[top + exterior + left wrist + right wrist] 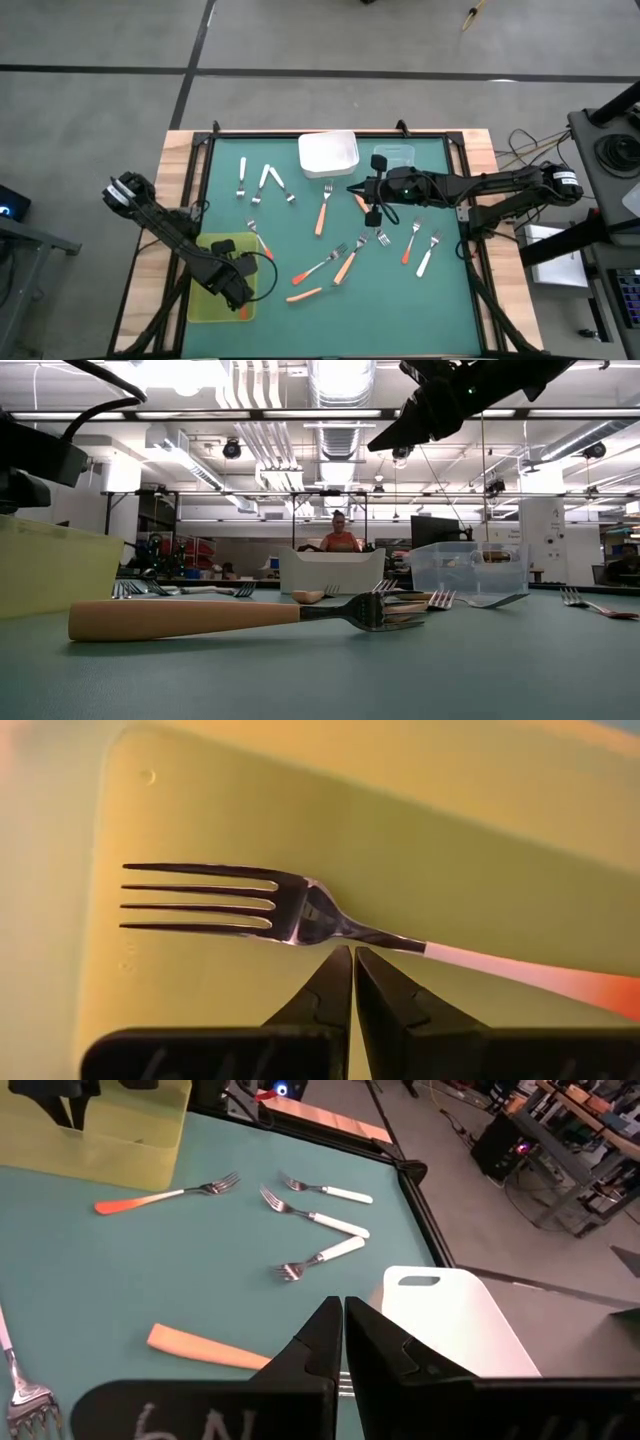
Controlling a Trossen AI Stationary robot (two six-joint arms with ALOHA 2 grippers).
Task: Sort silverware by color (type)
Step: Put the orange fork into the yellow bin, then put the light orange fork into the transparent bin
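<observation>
Forks with red-orange, light orange and white handles lie scattered flat on the green table (440, 300). One red-orange-handled fork (300, 910) lies on the floor of the yellow-green tray (205, 300). My left gripper (352, 955) is shut, inside that tray, its tips right beside the fork's neck. My right gripper (343, 1310) is shut on nothing and hangs in the air (440, 405) above a light orange fork (205, 1346), between the white tray (328, 153) and the table's middle. Three white forks (262, 183) lie left of the white tray. My left gripper's shut fingertips (340, 965) point down at the neck (375, 934) of the fork in the yellow-green tray. The fork lies flat on the tray floor. Whether the tips touch it, I cannot tell.
A clear tray (393, 157) stands beside the white one at the far edge. More forks lie right of centre (420, 250) and near the middle (335, 265). A raised black rim (470, 250) borders the table. A person (340, 535) sits far behind.
</observation>
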